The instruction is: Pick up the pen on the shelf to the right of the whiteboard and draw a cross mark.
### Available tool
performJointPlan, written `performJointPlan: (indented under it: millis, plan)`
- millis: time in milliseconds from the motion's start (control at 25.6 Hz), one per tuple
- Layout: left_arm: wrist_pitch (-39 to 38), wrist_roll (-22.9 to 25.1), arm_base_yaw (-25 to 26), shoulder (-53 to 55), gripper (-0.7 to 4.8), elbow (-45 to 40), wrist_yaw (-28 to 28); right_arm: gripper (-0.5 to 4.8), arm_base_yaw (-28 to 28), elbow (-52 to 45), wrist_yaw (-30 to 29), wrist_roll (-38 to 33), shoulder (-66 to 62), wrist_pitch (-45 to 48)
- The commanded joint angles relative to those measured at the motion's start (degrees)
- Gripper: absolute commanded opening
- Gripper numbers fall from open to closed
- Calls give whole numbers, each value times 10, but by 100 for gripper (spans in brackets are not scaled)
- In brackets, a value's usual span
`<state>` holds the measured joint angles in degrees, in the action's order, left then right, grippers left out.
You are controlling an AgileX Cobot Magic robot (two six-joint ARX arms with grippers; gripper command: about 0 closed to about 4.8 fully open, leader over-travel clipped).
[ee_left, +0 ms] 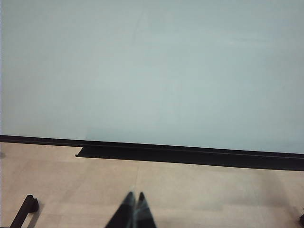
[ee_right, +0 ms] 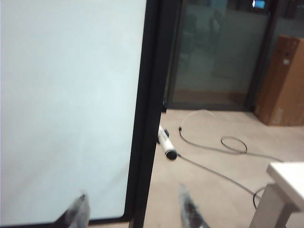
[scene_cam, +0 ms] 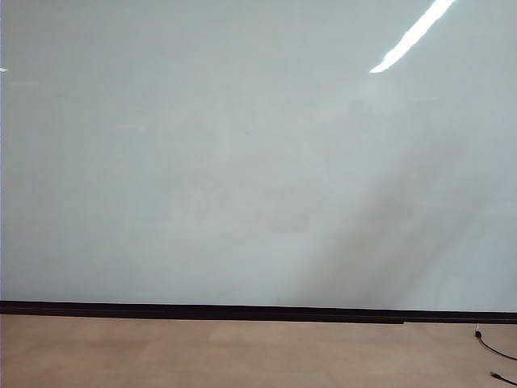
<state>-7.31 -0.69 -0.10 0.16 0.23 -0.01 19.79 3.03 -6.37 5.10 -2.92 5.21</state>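
The whiteboard (scene_cam: 242,162) fills the exterior view, pale and glossy, with a black strip along its bottom; no cross mark shows on it. Neither arm appears in that view. My left gripper (ee_left: 135,194) is shut and empty, its dark tips together, low over the floor in front of the board. My right gripper (ee_right: 133,194) is open and empty, with its fingers on either side of the board's black right frame (ee_right: 149,118). Beyond it a short white tube with a black end (ee_right: 166,143) lies against the frame; I cannot tell whether it is the pen.
A white shelf corner (ee_right: 287,183) juts in on the far side of the right gripper. A black cable (ee_right: 223,142) loops over the tan floor. Dark glass doors (ee_right: 213,52) and a brown cardboard box (ee_right: 282,80) stand behind. A black stand foot (ee_left: 26,206) sits near the left gripper.
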Motion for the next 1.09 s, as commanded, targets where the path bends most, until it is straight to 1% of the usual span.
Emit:
performJointPlan:
  millis: [39, 78, 195, 273, 390, 469, 547, 586, 664, 820, 976, 1093]
  plan:
    - [5, 2, 0, 0, -5, 2, 2, 247, 39, 2, -50, -16, -5, 28]
    - [5, 2, 0, 0, -4, 2, 2, 256, 50, 2, -61, -21, -9, 32]
    - [5, 2, 0, 0, -5, 2, 2, 257, 85, 9, -103, -26, -44, 66]
    - [5, 2, 0, 0, -4, 2, 2, 265, 95, 32, -118, -17, -85, 68]
    - [5, 2, 0, 0, -4, 2, 2, 267, 98, 53, -124, -6, -138, 83]
    - [5, 2, 0, 0, -4, 2, 2, 268, 98, 57, -134, -4, -181, 129]
    - [5, 2, 0, 0, -4, 2, 2, 290, 98, 56, -148, -6, -214, 167]
    - [5, 2, 0, 0, -5, 2, 2, 319, 98, 57, -157, -5, -257, 208]
    - [5, 2, 0, 0, -5, 2, 2, 334, 98, 56, -170, -2, -309, 259]
    - [5, 2, 0, 0, -4, 2, 2, 334, 99, 57, -182, 9, -386, 337]
    - [5, 2, 0, 0, -5, 2, 2, 334, 98, 57, -183, 11, -447, 388]
    - [5, 2, 0, 0, -5, 2, 2, 334, 99, 57, -191, 16, -520, 454]
